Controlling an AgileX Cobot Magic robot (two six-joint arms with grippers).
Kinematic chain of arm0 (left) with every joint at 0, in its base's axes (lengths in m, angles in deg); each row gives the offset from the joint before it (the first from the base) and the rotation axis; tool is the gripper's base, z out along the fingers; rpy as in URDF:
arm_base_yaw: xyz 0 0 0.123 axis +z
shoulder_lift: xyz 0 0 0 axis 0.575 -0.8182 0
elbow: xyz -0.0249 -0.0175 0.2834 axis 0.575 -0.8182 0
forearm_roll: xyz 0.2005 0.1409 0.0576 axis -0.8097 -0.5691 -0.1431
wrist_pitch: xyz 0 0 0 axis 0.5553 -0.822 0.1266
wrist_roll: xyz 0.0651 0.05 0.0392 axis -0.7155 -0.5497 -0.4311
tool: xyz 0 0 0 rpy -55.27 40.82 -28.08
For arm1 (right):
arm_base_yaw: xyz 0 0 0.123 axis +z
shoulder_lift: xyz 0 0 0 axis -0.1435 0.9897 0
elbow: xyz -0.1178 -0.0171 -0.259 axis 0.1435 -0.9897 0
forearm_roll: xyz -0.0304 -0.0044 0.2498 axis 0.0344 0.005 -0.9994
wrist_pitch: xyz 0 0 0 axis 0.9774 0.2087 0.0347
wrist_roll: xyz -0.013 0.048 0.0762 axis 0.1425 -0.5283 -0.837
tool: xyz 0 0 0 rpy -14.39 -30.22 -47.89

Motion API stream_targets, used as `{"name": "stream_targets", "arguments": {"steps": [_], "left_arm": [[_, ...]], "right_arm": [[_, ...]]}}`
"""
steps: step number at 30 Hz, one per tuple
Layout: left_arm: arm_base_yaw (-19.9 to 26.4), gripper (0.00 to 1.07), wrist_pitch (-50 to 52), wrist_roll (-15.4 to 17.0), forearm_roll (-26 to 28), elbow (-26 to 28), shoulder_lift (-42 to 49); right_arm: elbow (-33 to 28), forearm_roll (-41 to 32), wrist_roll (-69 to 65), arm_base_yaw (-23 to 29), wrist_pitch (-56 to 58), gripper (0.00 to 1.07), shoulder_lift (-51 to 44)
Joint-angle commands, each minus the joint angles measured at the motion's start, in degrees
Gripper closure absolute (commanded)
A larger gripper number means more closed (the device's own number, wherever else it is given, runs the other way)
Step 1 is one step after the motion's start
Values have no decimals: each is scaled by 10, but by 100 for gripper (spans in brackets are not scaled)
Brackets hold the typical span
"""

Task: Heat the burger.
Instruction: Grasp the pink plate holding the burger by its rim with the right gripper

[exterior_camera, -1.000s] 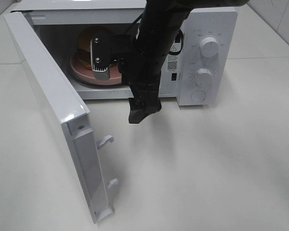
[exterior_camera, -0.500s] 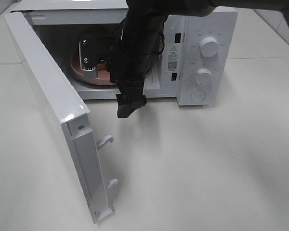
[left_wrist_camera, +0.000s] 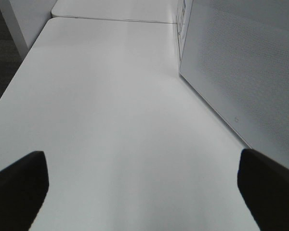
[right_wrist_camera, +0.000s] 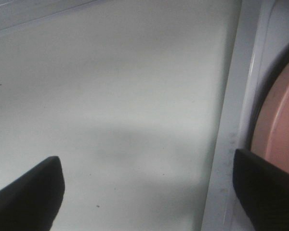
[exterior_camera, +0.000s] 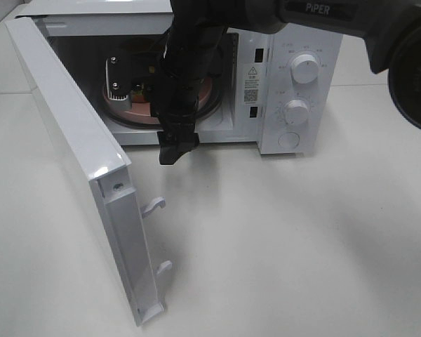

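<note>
The burger (exterior_camera: pixel 138 91) sits on a pink plate (exterior_camera: pixel 126 112) inside the open microwave (exterior_camera: pixel 295 42). My right arm covers most of it, so only a sliver shows. My right gripper (exterior_camera: pixel 174 149) hangs just in front of the cavity's lower lip, pointing down at the table. In the right wrist view the right gripper (right_wrist_camera: pixel 144 192) is open with nothing between its fingers, and the pink plate's rim (right_wrist_camera: pixel 279 125) is at one side. My left gripper (left_wrist_camera: pixel 144 192) is open over bare table beside the microwave's open door. It is out of the high view.
The microwave door (exterior_camera: pixel 70 140) stands swung wide to the left, with its latch hooks (exterior_camera: pixel 154 205) sticking out over the table. Two knobs (exterior_camera: pixel 305 69) and a round button (exterior_camera: pixel 289 140) are on the panel at the right. The white table (exterior_camera: pixel 281 239) stretches in front.
My right arm has swept left across the microwave opening, with the gripper moving left and slightly up. The burger, plainly visible a second ago, is now mostly covered.
</note>
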Motion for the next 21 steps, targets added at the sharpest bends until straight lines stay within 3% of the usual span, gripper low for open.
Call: {"name": "stream_targets", "arguments": {"steps": [1,21], "left_arm": [[1,6,9,0,-2,-2,2],[1,6,9,0,-2,-2,2]], "right_arm": [[13,-2,2,2,-4,15,14],[15,13,-26,-5,-33,17,23]]}}
